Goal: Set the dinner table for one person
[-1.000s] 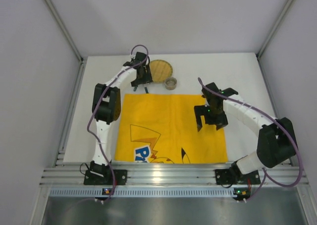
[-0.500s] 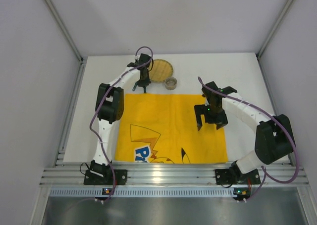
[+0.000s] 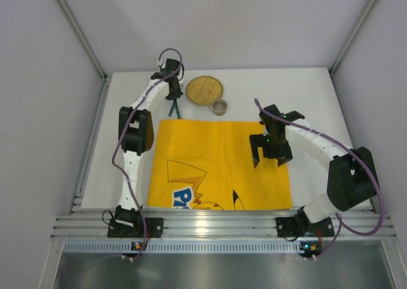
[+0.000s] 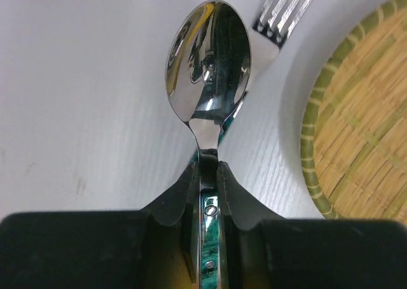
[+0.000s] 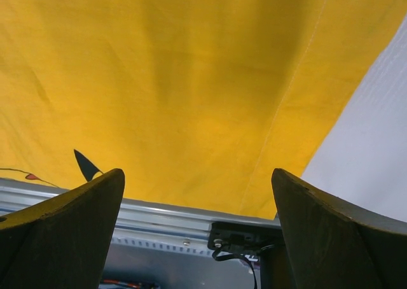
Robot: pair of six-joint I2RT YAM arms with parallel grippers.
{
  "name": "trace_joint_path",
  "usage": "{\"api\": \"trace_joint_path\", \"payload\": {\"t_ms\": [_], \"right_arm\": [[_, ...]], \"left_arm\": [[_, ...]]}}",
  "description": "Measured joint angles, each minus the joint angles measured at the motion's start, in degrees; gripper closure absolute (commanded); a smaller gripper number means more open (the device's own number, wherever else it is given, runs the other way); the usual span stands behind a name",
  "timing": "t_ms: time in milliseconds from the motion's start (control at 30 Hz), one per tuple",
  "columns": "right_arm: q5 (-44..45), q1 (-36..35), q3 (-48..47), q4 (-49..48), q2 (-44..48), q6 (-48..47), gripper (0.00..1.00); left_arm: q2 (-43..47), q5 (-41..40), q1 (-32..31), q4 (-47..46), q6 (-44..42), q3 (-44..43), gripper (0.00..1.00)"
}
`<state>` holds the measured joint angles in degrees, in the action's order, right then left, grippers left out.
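A: What is the spoon (image 4: 208,60) made of?
B: Mirror-polished metal, like the fork (image 4: 287,7) at upper right. The round tray (image 4: 362,123) at right is rough woven bamboo.
A: And the surfaces?
B: The dinner table (image 4: 82,79) is matte white, finely grained; the placemat (image 5: 191,79) is soft matte yellow cloth.

One spoon (image 4: 208,60), one fork (image 4: 286,9), one woven plate (image 3: 203,90), one cup (image 3: 219,107), one yellow cloth (image 3: 216,162).

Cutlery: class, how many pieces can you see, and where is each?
2. A spoon is clamped in the left claw; a fork lies on the dinner table beside the woven plate. Others may be hidden.
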<state>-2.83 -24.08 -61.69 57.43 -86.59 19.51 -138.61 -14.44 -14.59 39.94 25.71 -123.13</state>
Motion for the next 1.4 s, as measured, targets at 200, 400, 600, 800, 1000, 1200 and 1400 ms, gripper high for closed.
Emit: {"api": "trace_joint_path", "payload": {"t_ms": [200,400,600,800,1000,1200,1400], "right_arm": [[-0.9,0.0,-0.3,0.0,0.0,0.0,0.00],[-2.1,0.0,-2.7,-0.2,0.3,0.2,0.01],[-8.1,0.0,-5.6,-3.1,5.4,1.1,0.01],[-19.0,0.0,-8.5,-12.9,12.5,4.5,0.01],[-26.1,0.0,-8.8,-22.1,12.5,8.6,0.14],[-28.7,0.0,-6.8,-26.1,10.6,10.2,0.32],[-29.6,0.0,-3.4,-28.8,10.3,11.4,0.45]], "left_arm": [[6.2,-0.2,1.8,-5.7,1.4,2.7,1.00],[18.4,0.2,0.8,-9.4,1.8,3.7,1.00],[33.4,4.0,-2.1,-12.1,3.0,13.4,1.00],[39.3,11.7,-8.8,-12.7,9.4,26.8,1.00],[39.2,14.3,-17.5,-11.2,15.4,31.5,1.00],[39.5,14.8,-23.4,-11.8,19.1,31.5,1.00],[39.5,13.5,-27.3,-12.2,20.9,31.5,1.00]]}}
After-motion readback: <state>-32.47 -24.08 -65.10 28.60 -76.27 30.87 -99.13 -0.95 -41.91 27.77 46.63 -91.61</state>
